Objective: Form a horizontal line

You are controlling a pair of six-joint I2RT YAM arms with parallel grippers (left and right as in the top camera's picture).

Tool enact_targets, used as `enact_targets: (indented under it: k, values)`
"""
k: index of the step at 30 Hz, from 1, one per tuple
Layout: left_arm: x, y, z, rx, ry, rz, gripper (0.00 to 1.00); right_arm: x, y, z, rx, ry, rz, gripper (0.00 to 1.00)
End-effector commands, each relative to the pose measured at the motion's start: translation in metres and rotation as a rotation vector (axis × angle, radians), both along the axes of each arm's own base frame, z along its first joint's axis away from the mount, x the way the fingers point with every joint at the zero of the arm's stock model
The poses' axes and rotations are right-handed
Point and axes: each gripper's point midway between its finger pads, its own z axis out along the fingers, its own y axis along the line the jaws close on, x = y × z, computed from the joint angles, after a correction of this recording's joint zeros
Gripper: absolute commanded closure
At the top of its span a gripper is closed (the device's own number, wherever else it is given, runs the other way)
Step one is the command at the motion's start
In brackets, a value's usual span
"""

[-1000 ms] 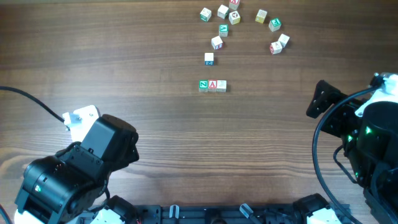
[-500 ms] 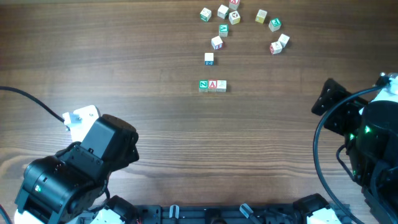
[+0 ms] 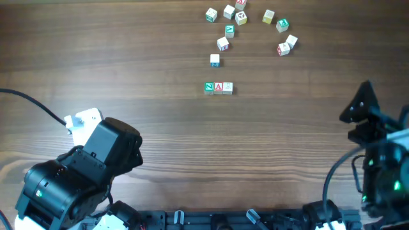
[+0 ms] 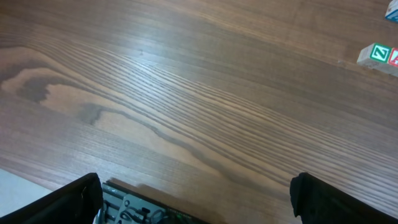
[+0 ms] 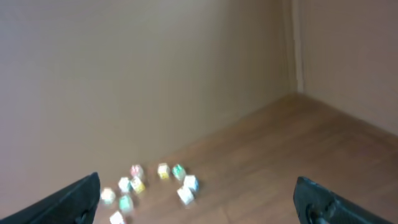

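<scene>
Overhead, the left arm [image 3: 83, 172] sits folded low at the near left corner of the tabletop [image 3: 128, 64], its black bulk angled toward the middle. The right arm [image 3: 377, 153] is pulled in at the near right edge, with a narrow dark tip pointing away from the base. The horizontal line [image 3: 218, 88] lies mid-tabletop, well apart from both arms. It is three cubes touching side by side: green-lettered, red "A", plain pale. A single cube [image 3: 215, 60] sits just beyond it, and the scattered cubes [image 3: 243, 25] lie farther off at the far edge. Compared with a second ago, the right arm has drawn back toward the right edge and its front shows slimmer. The left arm and every cube are where they were.

In the left wrist view, the left hand [image 4: 196, 186] is released. Its fingers [image 4: 74, 199] stand spread at the two lower corners, with wood grain and part of a dark device between them. The green-lettered end of the horizontal line [image 4: 377, 54] shows at the upper right edge, cut off by the frame.

In the right wrist view, the right hand [image 5: 196, 190] is likewise spread wide, grasping nothing. The camera is tipped up at a beige wall [image 5: 155, 74]. The scattered cubes [image 5: 152, 180] appear blurred at lower left, and the row itself cannot be picked out there.
</scene>
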Motion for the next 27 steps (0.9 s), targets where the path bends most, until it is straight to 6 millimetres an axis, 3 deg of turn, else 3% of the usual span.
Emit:
enact_targets:
  k: [1,7,15,27]
  values:
    - [-0.001,0.000,0.001,-0.005,-0.005,0.002,0.00,-0.009,0.000,-0.028,-0.002,-0.111,0.028,0.00]
    - [-0.001,0.000,0.001,-0.005,-0.005,0.002,0.00,-0.007,0.020,-0.065,0.000,-0.279,0.177,0.00]
    - [-0.001,0.000,0.001,-0.005,-0.005,0.002,0.00,0.007,0.019,-0.119,0.113,-0.335,0.191,0.00]
    - [-0.001,0.000,0.001,-0.005,-0.005,0.002,0.00,0.022,0.016,-0.164,0.121,-0.294,0.175,0.00]
